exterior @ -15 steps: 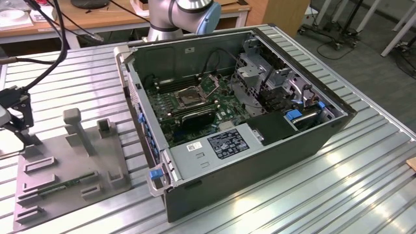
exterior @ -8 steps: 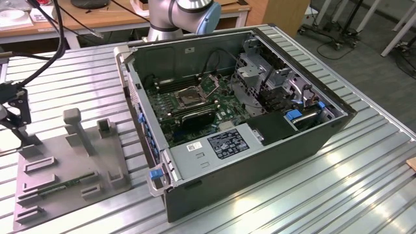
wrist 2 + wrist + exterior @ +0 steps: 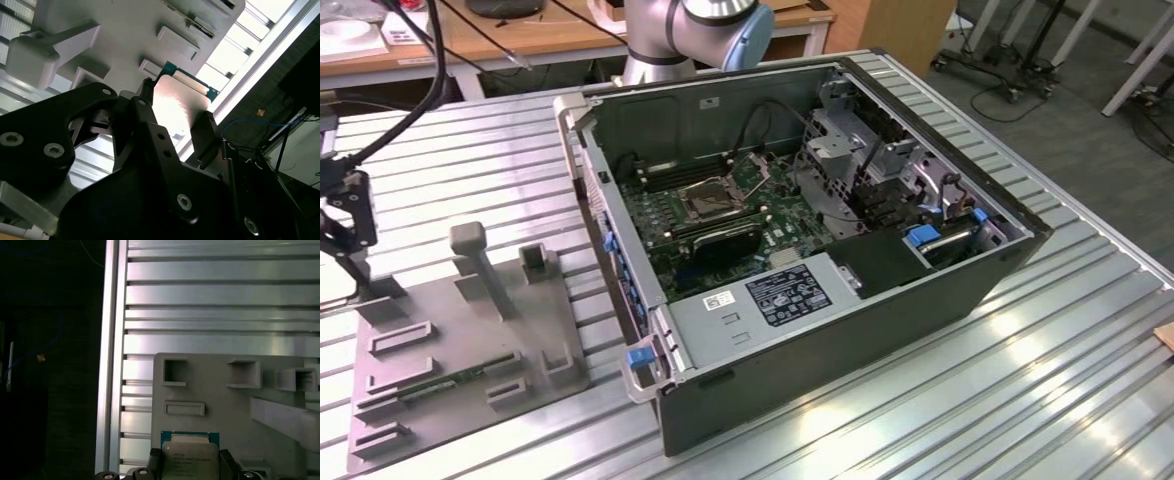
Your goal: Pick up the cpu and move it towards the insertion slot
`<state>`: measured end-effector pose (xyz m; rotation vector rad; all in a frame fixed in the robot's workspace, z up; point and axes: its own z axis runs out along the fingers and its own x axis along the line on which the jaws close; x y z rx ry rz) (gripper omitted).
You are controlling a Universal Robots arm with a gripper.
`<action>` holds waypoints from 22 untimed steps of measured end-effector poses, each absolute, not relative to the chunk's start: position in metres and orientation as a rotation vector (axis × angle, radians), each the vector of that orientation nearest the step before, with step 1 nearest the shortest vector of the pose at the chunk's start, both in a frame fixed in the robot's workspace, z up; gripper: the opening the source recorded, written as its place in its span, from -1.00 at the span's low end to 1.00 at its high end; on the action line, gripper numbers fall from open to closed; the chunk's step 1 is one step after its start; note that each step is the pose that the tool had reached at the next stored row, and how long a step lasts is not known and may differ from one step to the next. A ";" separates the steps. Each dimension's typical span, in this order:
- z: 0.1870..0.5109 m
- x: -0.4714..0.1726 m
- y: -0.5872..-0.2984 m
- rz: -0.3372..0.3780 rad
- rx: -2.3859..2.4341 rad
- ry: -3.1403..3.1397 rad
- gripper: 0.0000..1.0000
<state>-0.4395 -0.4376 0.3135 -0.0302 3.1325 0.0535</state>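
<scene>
The cpu (image 3: 190,456), a small square chip with a silvery top on a green edge, is clamped between my gripper's (image 3: 190,462) two black fingers (image 3: 155,460). In the second wrist view the cpu (image 3: 177,107) shows its shiny face between the same fingers (image 3: 145,97), held just above the grey tray (image 3: 125,30). In the exterior view my gripper (image 3: 354,265) hangs over the tray's (image 3: 467,350) far corner at that view's left. The insertion slot (image 3: 708,200), a square socket with a silver frame, sits on the green motherboard inside the open computer case (image 3: 854,330), well off toward that view's right.
The tray carries upright posts (image 3: 474,265), several rectangular pockets and a thin green memory stick (image 3: 454,380). All of it rests on a ribbed metal table (image 3: 961,400), whose edge (image 3: 112,365) runs close beside the tray. The arm's base (image 3: 674,40) rises behind the case.
</scene>
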 end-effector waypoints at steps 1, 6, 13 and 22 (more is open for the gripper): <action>0.315 -0.440 -0.438 0.054 -0.030 3.133 0.08; 0.322 -0.440 -0.438 0.053 -0.030 3.133 0.08; 0.328 -0.440 -0.438 0.054 -0.030 3.132 0.08; 0.330 -0.440 -0.438 0.053 -0.030 3.133 0.08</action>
